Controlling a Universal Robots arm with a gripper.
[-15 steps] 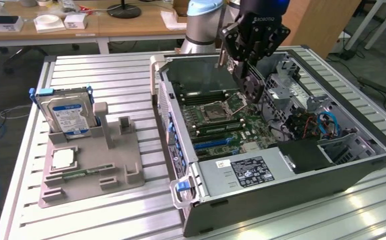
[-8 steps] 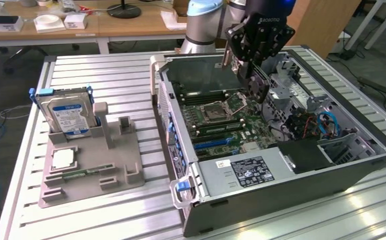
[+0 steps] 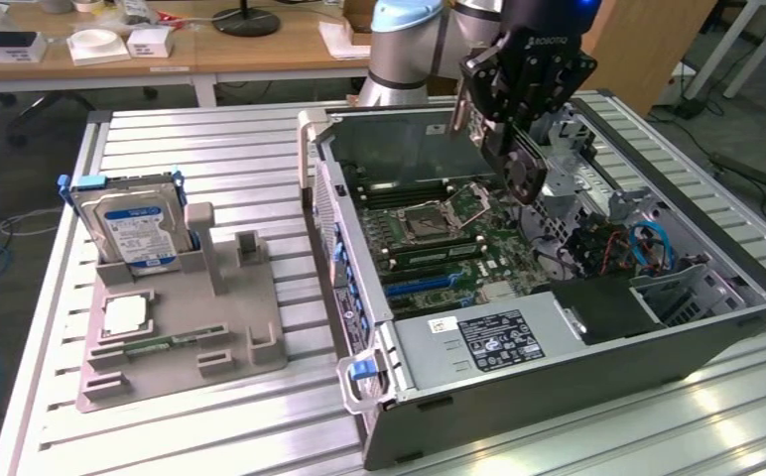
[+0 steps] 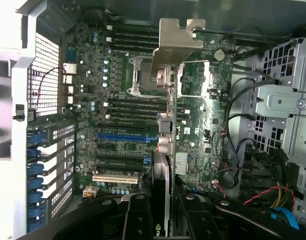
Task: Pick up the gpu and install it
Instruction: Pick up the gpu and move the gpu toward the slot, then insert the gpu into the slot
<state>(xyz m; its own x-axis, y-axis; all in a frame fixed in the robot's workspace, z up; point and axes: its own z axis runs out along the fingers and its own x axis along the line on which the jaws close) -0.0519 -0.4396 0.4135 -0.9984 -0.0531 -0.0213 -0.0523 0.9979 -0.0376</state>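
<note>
Gripper, partly closed on the gpu, hangs over the open case; the wrist view adds 1 silver bracket above the motherboard.

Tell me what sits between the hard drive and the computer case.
In the exterior view, the grey holder's posts and a strip of bare table lie between the hard drive and the computer case.

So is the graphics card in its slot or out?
Out. The hand holds the graphics card on edge in the air above the motherboard, not seated in any slot.
</note>
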